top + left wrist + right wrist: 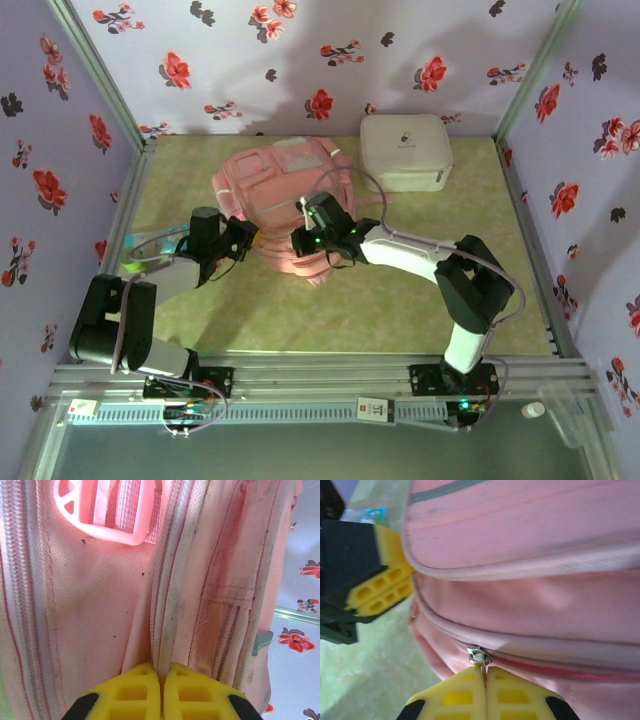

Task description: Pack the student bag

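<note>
Student bag (285,195) lies flat on the table (400,300), at mid-width toward the far edge. The white hard case (405,150) sits just beside it at the far right corner.

Left gripper (161,672): fingers closed, pinching a piped seam on the bag's side. Judged purpose: to anchor the soft fabric against drag.

Right gripper (485,672): fingers closed on the metal zipper pull (479,656) at the end of the bag facing the near edge.

How far the zip track is open cannot be told. Judged step: opening a compartment before any packing. Opposed grips hold the track taut. If the seam slips, the student bag will likely bunch and the slider may jam.
</note>
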You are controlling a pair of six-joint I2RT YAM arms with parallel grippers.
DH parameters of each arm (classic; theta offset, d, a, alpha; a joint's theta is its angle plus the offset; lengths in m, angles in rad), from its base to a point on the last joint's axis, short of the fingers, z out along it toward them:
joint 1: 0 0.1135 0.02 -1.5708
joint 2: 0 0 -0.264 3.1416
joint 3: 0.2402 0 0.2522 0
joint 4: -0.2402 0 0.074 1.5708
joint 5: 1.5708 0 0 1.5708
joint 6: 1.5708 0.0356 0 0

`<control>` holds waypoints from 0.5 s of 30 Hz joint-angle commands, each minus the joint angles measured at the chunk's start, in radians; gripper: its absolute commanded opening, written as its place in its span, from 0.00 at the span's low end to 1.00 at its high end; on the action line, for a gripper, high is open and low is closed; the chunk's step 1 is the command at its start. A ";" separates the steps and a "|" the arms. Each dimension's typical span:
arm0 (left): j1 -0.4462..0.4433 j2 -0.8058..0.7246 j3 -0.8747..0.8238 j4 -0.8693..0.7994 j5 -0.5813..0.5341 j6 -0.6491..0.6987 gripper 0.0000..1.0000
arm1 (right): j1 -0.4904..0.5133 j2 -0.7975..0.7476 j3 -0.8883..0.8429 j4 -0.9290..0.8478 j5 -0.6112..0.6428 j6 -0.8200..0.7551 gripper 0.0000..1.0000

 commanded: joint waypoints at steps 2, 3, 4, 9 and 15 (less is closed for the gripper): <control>0.013 -0.014 0.031 -0.054 -0.042 0.066 0.00 | -0.056 -0.068 -0.042 -0.074 0.175 0.006 0.00; 0.015 -0.020 0.032 -0.062 -0.043 0.073 0.00 | -0.073 -0.073 -0.048 -0.086 0.194 0.010 0.00; 0.016 -0.023 0.032 -0.071 -0.043 0.078 0.00 | -0.087 -0.078 -0.050 -0.095 0.207 0.014 0.00; 0.016 -0.030 0.038 -0.096 -0.042 0.102 0.00 | -0.137 -0.083 -0.038 -0.137 0.251 0.024 0.00; 0.019 -0.015 0.097 -0.178 -0.043 0.181 0.00 | -0.115 -0.085 -0.041 -0.118 0.159 0.005 0.00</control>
